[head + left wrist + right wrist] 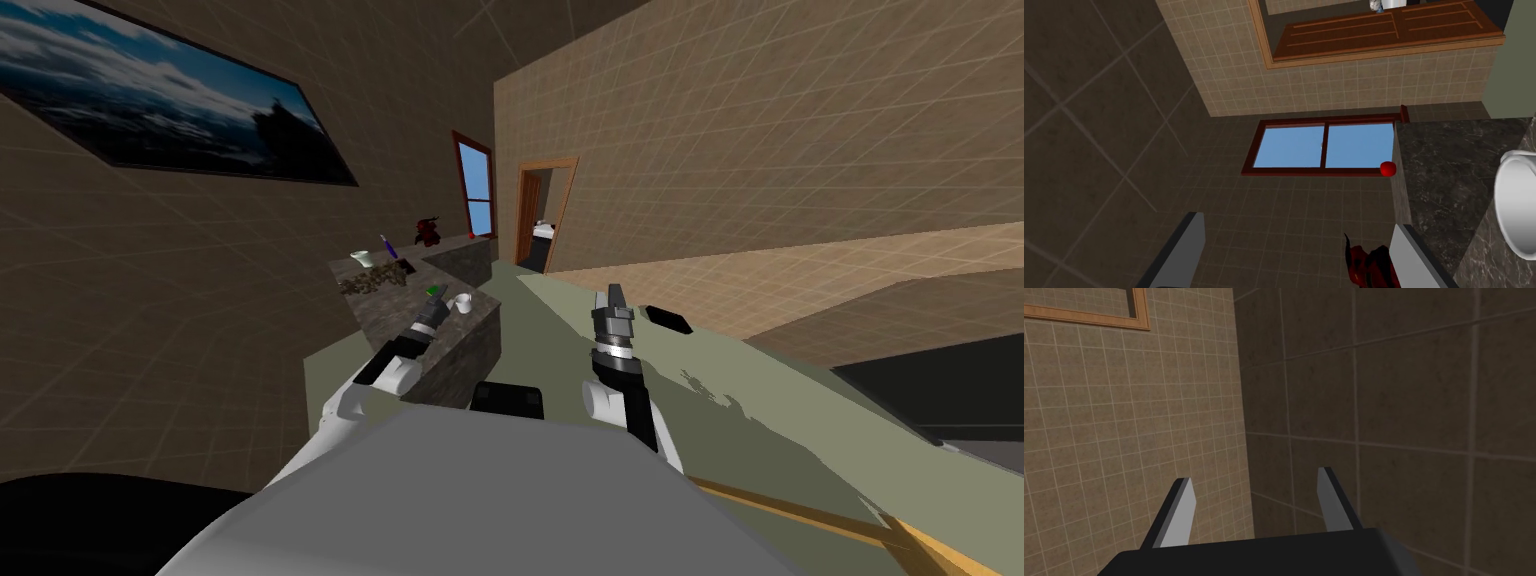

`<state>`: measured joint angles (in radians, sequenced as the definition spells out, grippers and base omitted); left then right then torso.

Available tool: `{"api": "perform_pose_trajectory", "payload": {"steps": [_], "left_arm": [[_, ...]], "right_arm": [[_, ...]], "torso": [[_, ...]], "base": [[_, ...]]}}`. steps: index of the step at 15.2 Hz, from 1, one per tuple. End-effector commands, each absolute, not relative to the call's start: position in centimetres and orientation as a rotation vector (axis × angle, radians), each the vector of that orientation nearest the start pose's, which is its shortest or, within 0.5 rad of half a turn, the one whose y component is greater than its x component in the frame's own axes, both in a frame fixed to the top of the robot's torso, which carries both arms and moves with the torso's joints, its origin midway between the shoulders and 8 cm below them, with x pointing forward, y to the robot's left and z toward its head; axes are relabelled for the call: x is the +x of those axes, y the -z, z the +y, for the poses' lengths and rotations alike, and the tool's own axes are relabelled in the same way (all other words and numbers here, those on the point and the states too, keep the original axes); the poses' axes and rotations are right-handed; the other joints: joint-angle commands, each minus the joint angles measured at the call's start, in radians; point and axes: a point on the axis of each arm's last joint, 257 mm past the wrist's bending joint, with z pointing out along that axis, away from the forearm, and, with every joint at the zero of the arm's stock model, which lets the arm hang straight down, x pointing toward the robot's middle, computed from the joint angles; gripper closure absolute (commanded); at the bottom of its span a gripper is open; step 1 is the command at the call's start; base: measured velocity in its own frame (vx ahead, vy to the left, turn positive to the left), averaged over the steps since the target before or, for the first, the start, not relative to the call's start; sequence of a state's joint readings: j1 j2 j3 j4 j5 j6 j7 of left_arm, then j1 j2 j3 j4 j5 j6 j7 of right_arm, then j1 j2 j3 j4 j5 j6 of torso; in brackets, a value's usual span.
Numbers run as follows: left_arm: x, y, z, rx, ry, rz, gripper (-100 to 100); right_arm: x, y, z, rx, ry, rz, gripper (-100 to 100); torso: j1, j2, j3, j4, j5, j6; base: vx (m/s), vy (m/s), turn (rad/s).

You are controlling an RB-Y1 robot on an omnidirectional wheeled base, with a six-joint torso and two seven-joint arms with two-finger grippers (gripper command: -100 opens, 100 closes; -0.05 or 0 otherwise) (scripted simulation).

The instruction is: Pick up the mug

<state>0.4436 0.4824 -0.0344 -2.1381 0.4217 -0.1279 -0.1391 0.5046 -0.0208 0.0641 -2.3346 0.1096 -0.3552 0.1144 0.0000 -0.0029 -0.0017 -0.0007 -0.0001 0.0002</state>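
One dark, stone-patterned desk [440, 340] serves as the landmark. Over its near end the left tool [1296, 225] is held with its blades apart and nothing between them. Off the desk, over the floor beside it, the right tool [612, 297] is seen, blades likewise apart and empty. On the desk's near end, just beside the left tool but outside its open blades, the white mug [463, 303] is stood. Farther along the desk a spiky red and black object [428, 232] is placed, and at the desk's far edge a small red ball [1388, 169].

The approach is judged to be the step in hand. The left tool should be swung sideways until the mug's wall lies between the blades, and closed only once centred, so that the mug is not pushed off the desk's edge.

In the left wrist view the mug is cut off, with part of its white body shown, and part of the handle can be made out.
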Motion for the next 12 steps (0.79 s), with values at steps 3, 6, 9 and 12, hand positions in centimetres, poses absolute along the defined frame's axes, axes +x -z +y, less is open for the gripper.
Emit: {"api": "perform_pose_trajectory", "payload": {"steps": [3, 6, 9, 12], "left_arm": [[42.5, 13.6, 29.4, -0.928, 1.240, 1.315, -100], [42.9, 15.2, 29.9, -0.963, 1.218, 1.384, -100], [43.2, 16.9, 30.6, -0.999, 1.191, 1.454, -100], [43.5, 19.5, 32.0, -1.067, 1.143, 1.558, -100]], "right_arm": [[36.0, -1.7, -24.8, 0.607, -1.161, 0.783, 0], [36.0, -1.7, -24.8, 0.607, -1.161, 0.783, 0], [36.0, -1.7, -24.8, 0.607, -1.161, 0.783, 0], [36.0, -1.7, -24.8, 0.607, -1.161, 0.783, 0]], "torso": [[0.000, 0.001, 0.000, 0.000, 0.000, 0.000], [0.000, 0.001, 0.001, 0.000, 0.000, 0.000], [0.000, 0.000, 0.000, 0.000, 0.000, 0.000], [-0.001, -0.001, 0.000, 0.000, 0.000, 0.000]], "base": [[0.020, -0.006, -0.031], [0.021, -0.003, -0.055], [0.025, -0.005, -0.047], [0.049, -0.011, -0.083]]}}
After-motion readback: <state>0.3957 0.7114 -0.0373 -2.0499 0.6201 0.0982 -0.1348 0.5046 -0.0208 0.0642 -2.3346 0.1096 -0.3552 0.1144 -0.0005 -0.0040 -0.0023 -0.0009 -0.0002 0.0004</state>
